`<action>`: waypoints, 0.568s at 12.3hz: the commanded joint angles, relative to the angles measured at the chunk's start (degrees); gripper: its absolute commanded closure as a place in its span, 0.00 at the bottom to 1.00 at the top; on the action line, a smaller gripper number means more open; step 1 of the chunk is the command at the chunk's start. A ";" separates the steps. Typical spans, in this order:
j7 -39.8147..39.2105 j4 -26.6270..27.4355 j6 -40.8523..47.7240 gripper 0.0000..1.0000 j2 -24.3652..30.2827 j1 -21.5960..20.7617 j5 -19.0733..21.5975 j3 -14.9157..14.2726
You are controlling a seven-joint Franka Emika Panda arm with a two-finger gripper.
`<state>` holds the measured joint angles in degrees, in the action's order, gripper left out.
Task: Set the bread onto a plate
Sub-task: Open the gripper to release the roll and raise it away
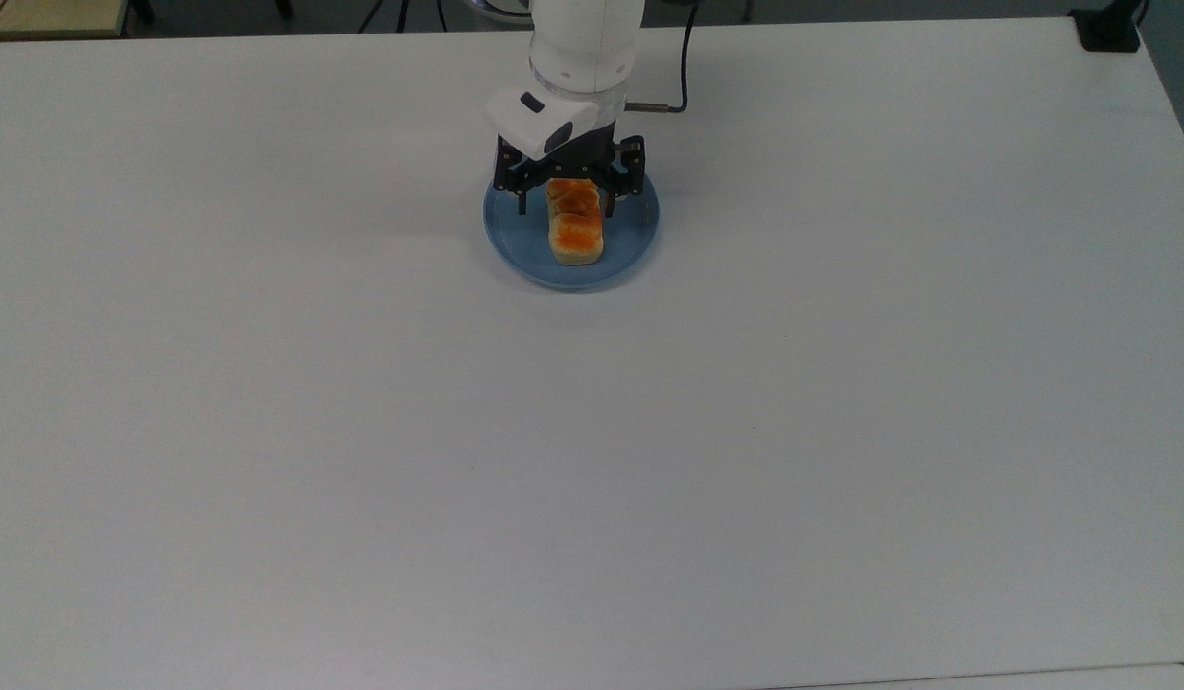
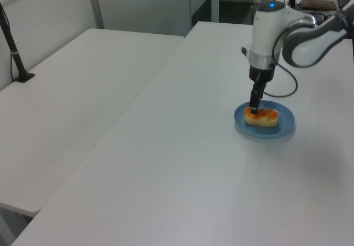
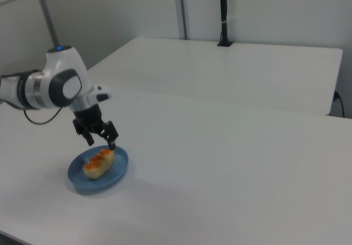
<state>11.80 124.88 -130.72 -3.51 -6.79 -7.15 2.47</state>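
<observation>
We see the gripper (image 1: pixel 567 204) with its two black fingers (image 3: pixel 111 144) spread apart and holding nothing. In the top view it sits in the upper middle of the frame, with one finger tip on each side of the far end of the bread (image 1: pixel 575 222). In the right view, at the middle left of the frame, the fingers hang a little above the bread (image 3: pixel 99 163) and do not touch it. In the left view the gripper (image 2: pixel 254 110) is at the right of the frame, just over one end of the bread (image 2: pixel 262 116). The bread is a small long loaf with pale sides and a shiny orange-brown top. It lies flat on the blue plate (image 1: pixel 633 237), near the middle of it, and all of it fits inside the rim. In the top view the loaf points from the top of the frame toward the bottom. The plate (image 3: pixel 119 170) is round and shallow. It sits on a big white table (image 1: pixel 592 460) that fills most of the top view. Above the gripper we see the white robot arm (image 1: pixel 587 43) coming down from the top edge of the top view. A thin black cable (image 1: pixel 685 57) runs beside the arm. In the left view a second white table (image 2: pixel 66 108) stands at the left of the frame.
</observation>
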 commanded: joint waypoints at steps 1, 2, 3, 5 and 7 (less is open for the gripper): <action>0.60 -10.14 12.20 0.00 0.96 -0.24 1.08 -0.27; 0.42 -14.01 16.33 0.00 0.96 -0.16 0.99 -0.44; 0.33 -18.05 20.28 0.00 0.96 -0.07 0.91 -0.79; -0.28 -25.70 28.11 0.00 1.05 0.28 0.91 -2.63; -0.98 -31.34 34.97 0.00 1.22 1.51 1.08 -3.78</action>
<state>11.73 99.65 -102.79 -2.27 -6.39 -7.15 0.11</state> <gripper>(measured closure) 0.000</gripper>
